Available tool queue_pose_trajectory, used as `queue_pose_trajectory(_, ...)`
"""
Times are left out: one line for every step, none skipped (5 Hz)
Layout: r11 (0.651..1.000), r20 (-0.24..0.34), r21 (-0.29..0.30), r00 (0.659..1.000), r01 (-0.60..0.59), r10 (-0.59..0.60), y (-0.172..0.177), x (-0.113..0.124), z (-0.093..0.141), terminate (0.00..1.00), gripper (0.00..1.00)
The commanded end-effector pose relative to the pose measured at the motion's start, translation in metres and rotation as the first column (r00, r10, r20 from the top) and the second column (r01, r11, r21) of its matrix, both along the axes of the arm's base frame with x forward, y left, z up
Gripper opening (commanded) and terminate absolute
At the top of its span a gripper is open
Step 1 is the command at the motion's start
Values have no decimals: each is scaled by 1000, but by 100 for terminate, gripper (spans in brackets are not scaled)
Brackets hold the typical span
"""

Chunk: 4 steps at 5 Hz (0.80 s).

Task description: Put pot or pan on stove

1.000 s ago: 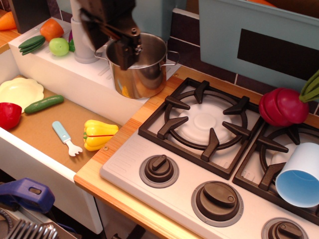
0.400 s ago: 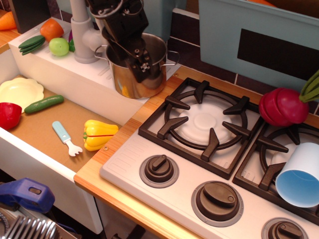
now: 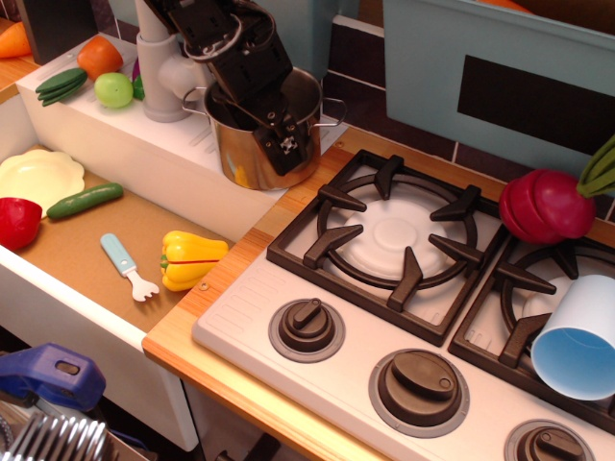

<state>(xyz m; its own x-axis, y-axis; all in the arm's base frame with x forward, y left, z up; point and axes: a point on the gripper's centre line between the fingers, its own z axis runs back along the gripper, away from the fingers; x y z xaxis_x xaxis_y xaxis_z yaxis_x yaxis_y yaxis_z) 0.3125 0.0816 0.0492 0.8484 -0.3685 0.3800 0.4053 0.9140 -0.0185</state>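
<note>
- The black gripper [image 3: 280, 144] reaches down from the upper left over the near rim of the pot [image 3: 240, 154]. One dark finger lies against the outside of the pot's front wall, and the rest of the tool sits above the opening. Whether the jaws pinch the rim or merely straddle it cannot be told.
- The pot, shiny steel with a small loop handle on either side, stands on the white ledge [image 3: 115, 144] at the back of the sink, just left of the stove [image 3: 250, 312]. It is not on a burner.
- Just left of the pot rises a grey faucet post [image 3: 159, 72].
- The stove's nearest burner grate [image 3: 389, 235], black over a white disc, lies to the right of the pot and bears nothing. Three brown knobs [image 3: 306, 325] line the stove's front.
- On the far right burner rests a tipped light-blue cup [image 3: 577, 341], with a red radish toy [image 3: 543, 205] behind it.
- In the sink basin [image 3: 86, 250] lie a yellow pepper [image 3: 190, 259], a small blue-handled fork [image 3: 128, 266], a cucumber [image 3: 85, 201], a pale yellow plate [image 3: 38, 178] and a red toy [image 3: 17, 221].
</note>
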Motion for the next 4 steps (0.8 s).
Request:
queue_pose_trajectory(999, 38, 29, 999, -30, 28, 4, 10, 7, 0, 0)
queue_pose_trajectory(999, 7, 25, 999, -42, 42, 4, 11, 7, 0, 0)
queue_pose_trajectory(996, -8, 46, 997, -77, 78, -4, 15, 12, 0, 0)
queue_pose_trajectory(990, -38, 58, 991, -127, 129, -14, 21, 17, 0, 0)
